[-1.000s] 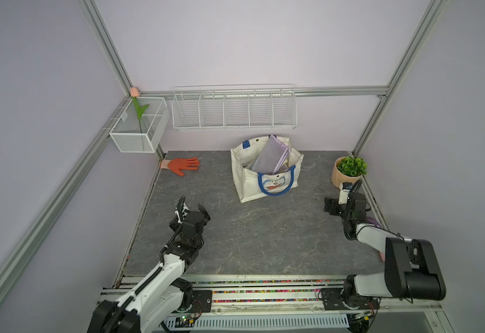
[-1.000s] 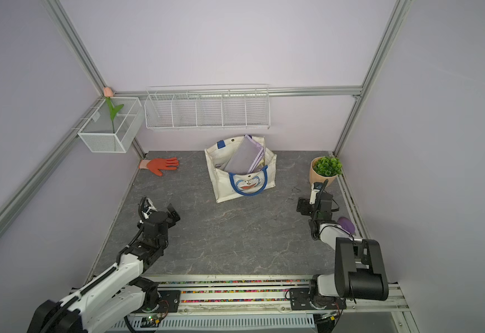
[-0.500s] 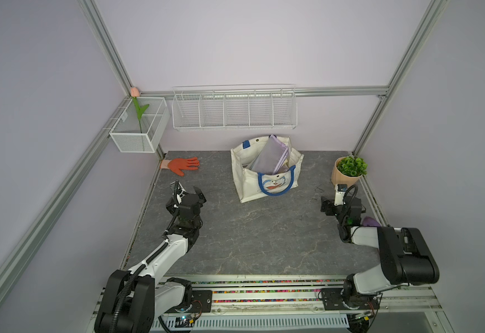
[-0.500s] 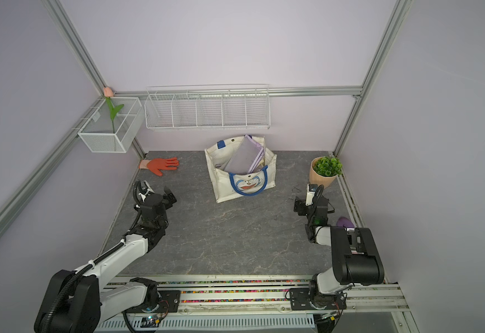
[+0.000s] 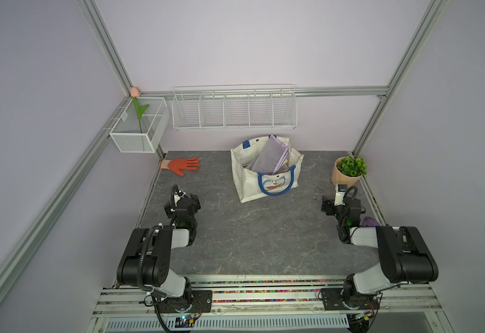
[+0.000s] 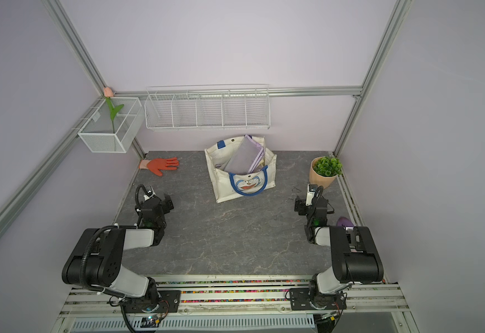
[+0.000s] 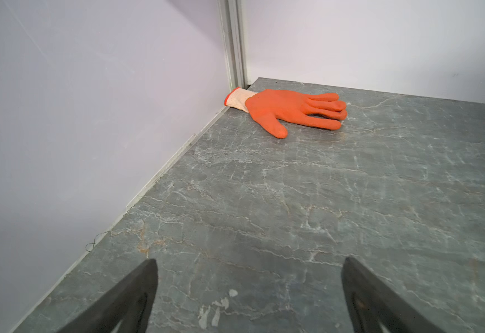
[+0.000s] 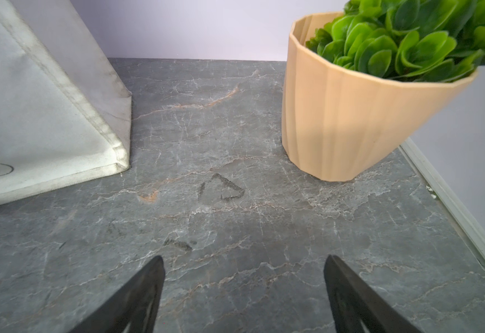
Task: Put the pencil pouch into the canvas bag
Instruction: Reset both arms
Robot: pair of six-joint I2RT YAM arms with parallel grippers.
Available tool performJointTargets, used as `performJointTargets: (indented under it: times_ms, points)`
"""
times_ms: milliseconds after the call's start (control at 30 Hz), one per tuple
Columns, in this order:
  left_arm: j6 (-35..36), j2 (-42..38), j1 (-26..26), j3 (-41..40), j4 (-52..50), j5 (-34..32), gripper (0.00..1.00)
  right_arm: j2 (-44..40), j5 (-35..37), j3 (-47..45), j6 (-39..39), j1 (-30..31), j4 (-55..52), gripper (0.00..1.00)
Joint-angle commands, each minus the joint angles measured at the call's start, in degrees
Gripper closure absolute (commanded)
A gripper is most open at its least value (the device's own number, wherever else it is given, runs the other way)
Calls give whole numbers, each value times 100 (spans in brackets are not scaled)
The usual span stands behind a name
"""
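Canvas bag [image 5: 247, 184]: upright, rear centre of desk [image 5: 264, 236]; pencil pouch [image 5: 270, 157] (grey-lilac, lower end hidden) slanted inside it, top poking out; left claw [image 7: 248, 261]: spread wide, empty, only tips in frame, facing orange glove [image 7: 287, 111]; right claw [image 8: 244, 257]: likewise spread, empty, near potted plant [image 8: 351, 101]; purple item [image 5: 370, 222] behind right arm [image 5: 394, 253], mostly hidden.
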Motion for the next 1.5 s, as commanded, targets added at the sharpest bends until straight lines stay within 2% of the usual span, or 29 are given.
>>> performJointTargets:
  times_ms: [0,67,167,267,367,733,800,867,933,967,1033,1200,1267,1300,1467]
  points:
    - [-115,-41,21,-4,323,340,1,21,147,-87,-149,58,256,12]
    - [29,162,0,-174,1010,303,1,30,155,-97,-158,63,286,12]
    - [-72,-39,-15,-29,387,289,1,30,162,-81,-143,60,265,12]
    - [36,136,-19,-177,964,301,1,30,166,-74,-142,62,259,12]
    - [37,63,-32,-127,723,332,1,30,169,-75,-143,62,261,12]
    - [49,120,-32,-151,888,314,1,11,144,-106,-133,49,298,12]
    - [42,121,-34,-154,888,311,1,-102,-117,-378,-237,49,642,12]
    - [43,121,-32,-155,888,307,1,-138,-576,-841,-418,49,1474,12]
    - [43,120,-32,-151,893,315,1,108,-427,-902,-364,49,1989,12]
    - [48,123,-32,-154,889,314,1,88,-133,-744,-260,49,1679,12]
    - [38,121,-36,-156,888,310,1,-13,287,-118,-67,49,318,12]
    - [41,120,-33,-149,885,310,1,-64,82,-455,-378,221,856,12]
    - [42,120,-37,-156,889,312,1,121,237,-84,-208,162,457,11]
    - [47,123,-37,-150,884,311,1,40,-69,-33,-159,13,190,12]
    - [32,115,-35,-131,840,332,1,-4,-4,-89,-181,40,250,11]
